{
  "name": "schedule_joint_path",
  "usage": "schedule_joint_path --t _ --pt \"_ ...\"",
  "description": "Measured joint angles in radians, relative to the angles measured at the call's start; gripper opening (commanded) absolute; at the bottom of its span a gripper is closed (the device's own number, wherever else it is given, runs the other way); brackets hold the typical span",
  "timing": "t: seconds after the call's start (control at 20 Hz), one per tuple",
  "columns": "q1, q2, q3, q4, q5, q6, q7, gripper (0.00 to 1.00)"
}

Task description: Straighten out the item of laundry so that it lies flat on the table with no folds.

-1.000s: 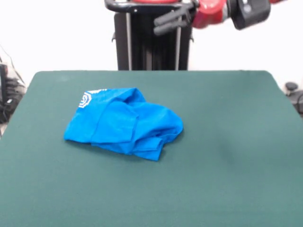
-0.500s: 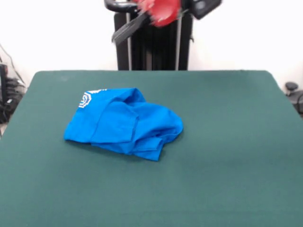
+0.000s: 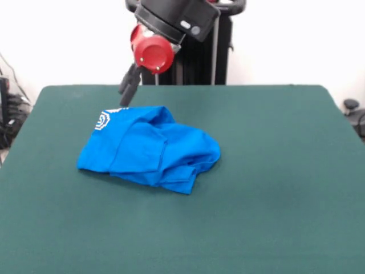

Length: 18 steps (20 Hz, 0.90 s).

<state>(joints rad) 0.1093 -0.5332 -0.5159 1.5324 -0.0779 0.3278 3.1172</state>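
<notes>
The bright blue T-shirt (image 3: 149,146) lies crumpled and folded over itself on the left half of the dark green table (image 3: 274,171). A bit of white print (image 3: 104,120) shows at its far left corner. My gripper (image 3: 126,94) hangs from the red and black arm (image 3: 165,28) well above the shirt's far left edge, near the white print. Its dark fingers point down and to the left. They are open. Nothing is held in them.
The black pedestal (image 3: 188,57) stands behind the table's far edge. Cables and dark equipment (image 3: 8,108) sit off the table's left side. A small dark object (image 3: 351,105) sits off the right side.
The arm has swung from the upper right across to the left and come down. The gripper now hangs over the shirt's far left edge. The shirt has not moved.
</notes>
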Motion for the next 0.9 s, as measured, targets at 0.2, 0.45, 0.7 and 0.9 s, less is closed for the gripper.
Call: schedule_joint_path --t 0.2,0.45,0.7,0.9 --pt "-0.090 -0.090 0.156 0.018 -0.017 0.004 -0.055 1.00" --pt "-0.130 -0.156 0.263 0.023 -0.016 0.018 -0.065 1.00" --pt "-0.064 -0.175 0.260 0.019 0.032 0.018 -0.064 1.00" --pt "0.014 -0.161 0.232 0.019 0.097 0.012 -0.060 1.00"
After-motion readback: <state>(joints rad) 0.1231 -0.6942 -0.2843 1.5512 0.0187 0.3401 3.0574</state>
